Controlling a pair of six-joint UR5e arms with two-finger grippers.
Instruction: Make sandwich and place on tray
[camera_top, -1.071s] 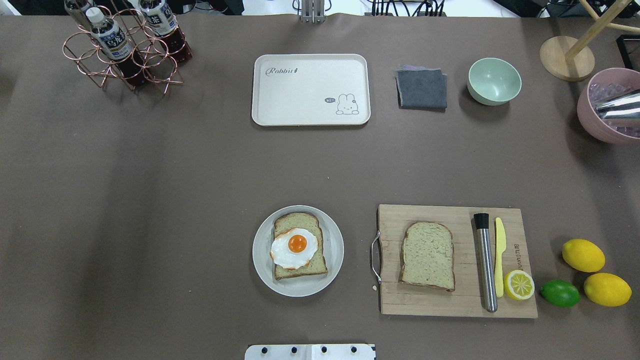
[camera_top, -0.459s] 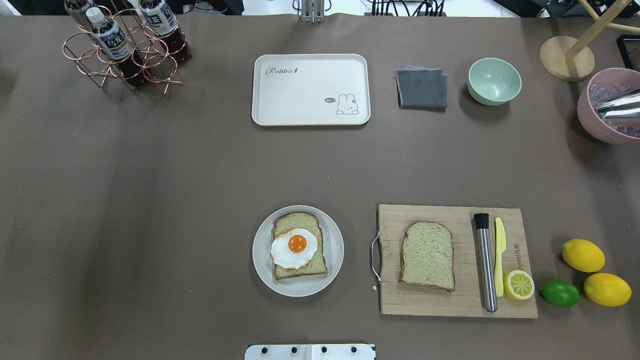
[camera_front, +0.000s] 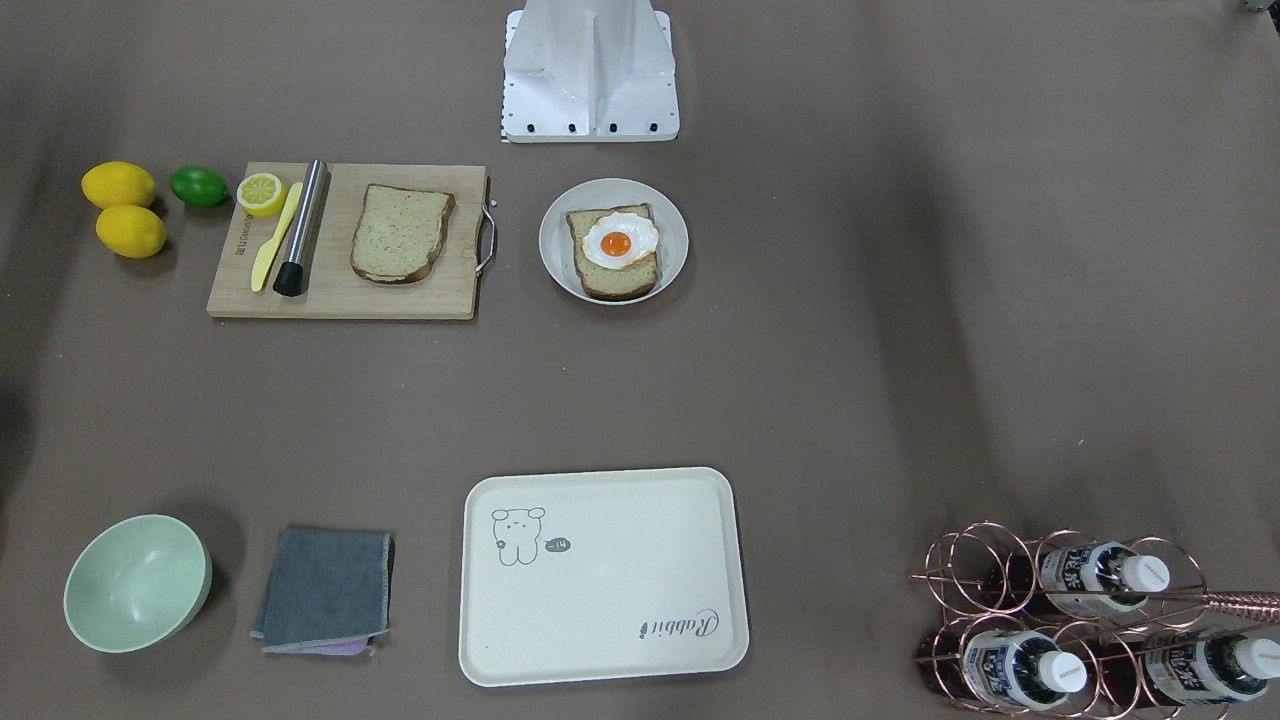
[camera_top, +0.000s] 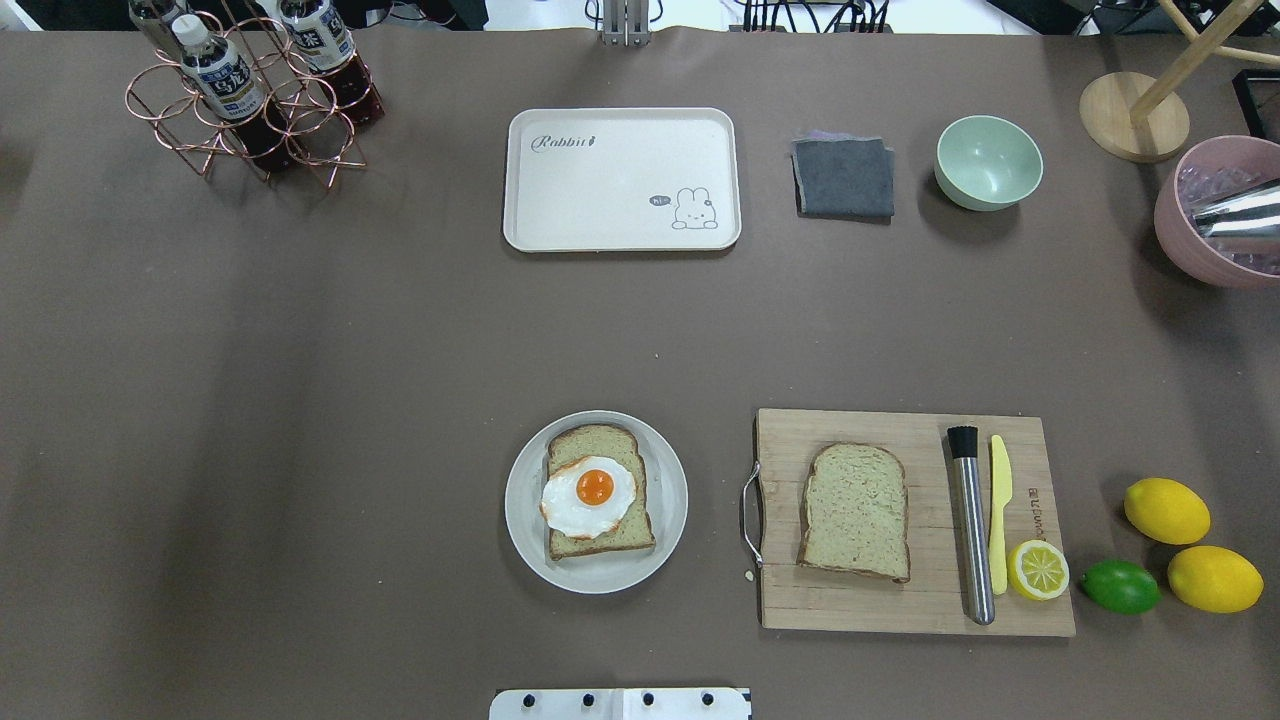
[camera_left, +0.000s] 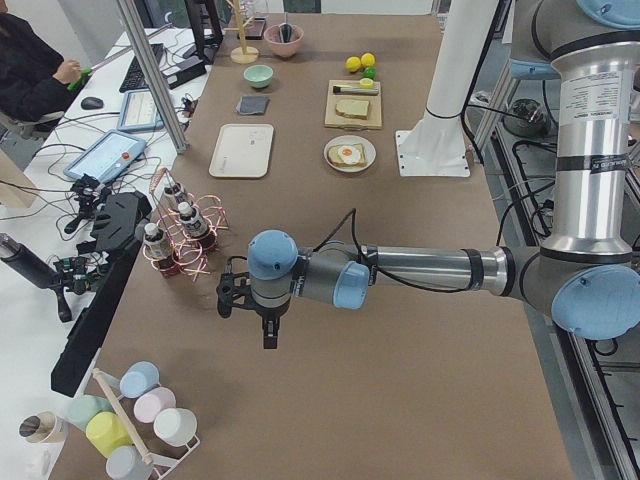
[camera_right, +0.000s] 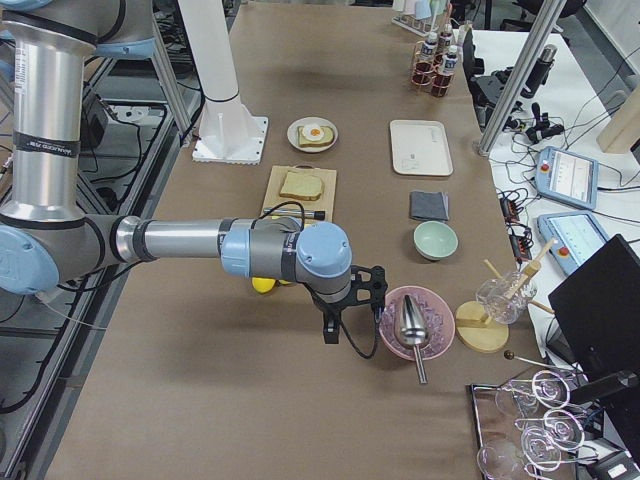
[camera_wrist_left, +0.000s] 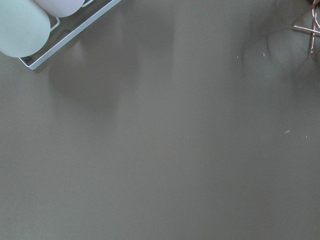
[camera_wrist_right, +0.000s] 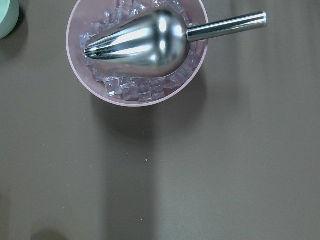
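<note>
Tabletop brown, matte.
Left gripper and right gripper point down, tray far off; spread cannot be told.

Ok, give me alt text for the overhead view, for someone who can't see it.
An unfinished sandwich on a brown table: an egg-topped bread slice on a round white dish, and a second slice on a wooden cutting board to its right. A cream tray sits at the far side; no robot arms show.
</note>
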